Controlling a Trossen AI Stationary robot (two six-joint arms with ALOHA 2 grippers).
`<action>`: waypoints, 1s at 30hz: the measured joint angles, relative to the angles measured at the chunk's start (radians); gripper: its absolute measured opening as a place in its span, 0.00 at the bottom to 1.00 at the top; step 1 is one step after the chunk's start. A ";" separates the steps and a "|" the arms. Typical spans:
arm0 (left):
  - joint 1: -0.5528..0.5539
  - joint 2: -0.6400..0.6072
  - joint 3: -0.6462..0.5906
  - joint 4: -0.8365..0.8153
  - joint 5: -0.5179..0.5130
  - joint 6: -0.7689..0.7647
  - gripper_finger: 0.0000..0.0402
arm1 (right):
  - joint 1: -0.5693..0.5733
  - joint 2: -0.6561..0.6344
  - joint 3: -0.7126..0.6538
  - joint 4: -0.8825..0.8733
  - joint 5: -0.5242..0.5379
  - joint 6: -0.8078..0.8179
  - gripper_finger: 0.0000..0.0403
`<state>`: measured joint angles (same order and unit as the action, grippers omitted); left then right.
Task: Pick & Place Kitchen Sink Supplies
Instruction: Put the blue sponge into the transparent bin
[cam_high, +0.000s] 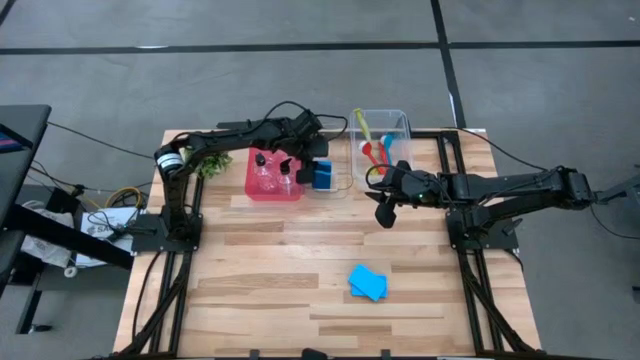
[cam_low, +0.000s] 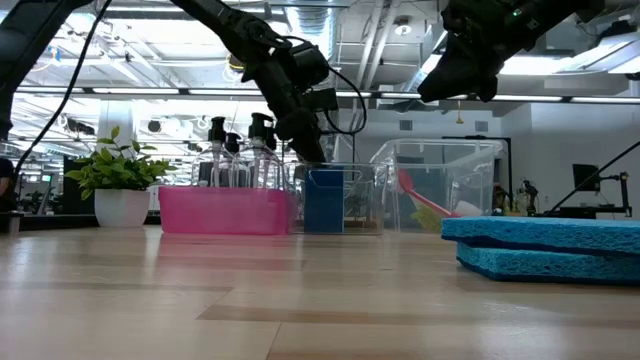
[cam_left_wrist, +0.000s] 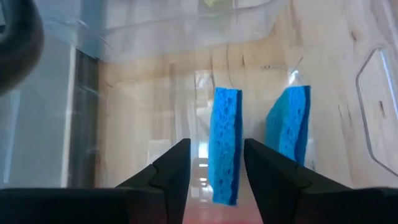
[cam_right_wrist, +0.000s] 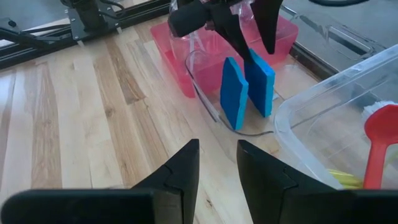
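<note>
Two blue sponges (cam_left_wrist: 225, 143) (cam_left_wrist: 289, 124) stand on edge in a small clear bin (cam_high: 338, 186). My left gripper (cam_left_wrist: 217, 143) is open above them, pointing down, with its fingers on either side of one sponge's top; it also shows in the high view (cam_high: 312, 165). My right gripper (cam_right_wrist: 217, 146) is open and empty, raised above the table to the right of that bin (cam_high: 385, 213). Two more blue sponges (cam_high: 367, 282) lie stacked flat on the table near the front. Clear bottles with black caps (cam_high: 270, 165) stand in a red bin (cam_high: 262, 192). My left gripper stands astride the top edge (cam_left_wrist: 226, 93) of one upright sponge, coming from above. One finger (cam_left_wrist: 252, 162) lies close against the sponge's face, but I cannot tell whether it touches. The sponge rests on its lower edge in the small clear bin.
A larger clear bin (cam_high: 402, 122) at the far right holds red, blue and yellow-green brushes (cam_high: 375, 150). A potted green plant (cam_high: 212, 165) stands left of the red bin. Bare wooden tabletop lies in the middle and along the near edge.
</note>
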<state>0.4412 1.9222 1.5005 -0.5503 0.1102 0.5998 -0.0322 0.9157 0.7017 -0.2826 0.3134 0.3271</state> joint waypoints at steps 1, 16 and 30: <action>0.000 -0.005 0.000 0.002 -0.001 0.002 0.38 | 0.000 0.000 0.000 0.000 0.000 0.000 0.25; -0.003 -0.024 0.000 -0.011 -0.005 0.003 0.37 | 0.007 0.000 0.000 0.000 0.000 0.015 0.25; -0.004 -0.098 0.000 -0.018 -0.008 -0.044 0.37 | 0.033 0.000 0.000 0.000 0.001 0.031 0.25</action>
<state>0.4374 1.8244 1.5005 -0.5687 0.1024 0.5559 0.0009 0.9157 0.7017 -0.2825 0.3143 0.3584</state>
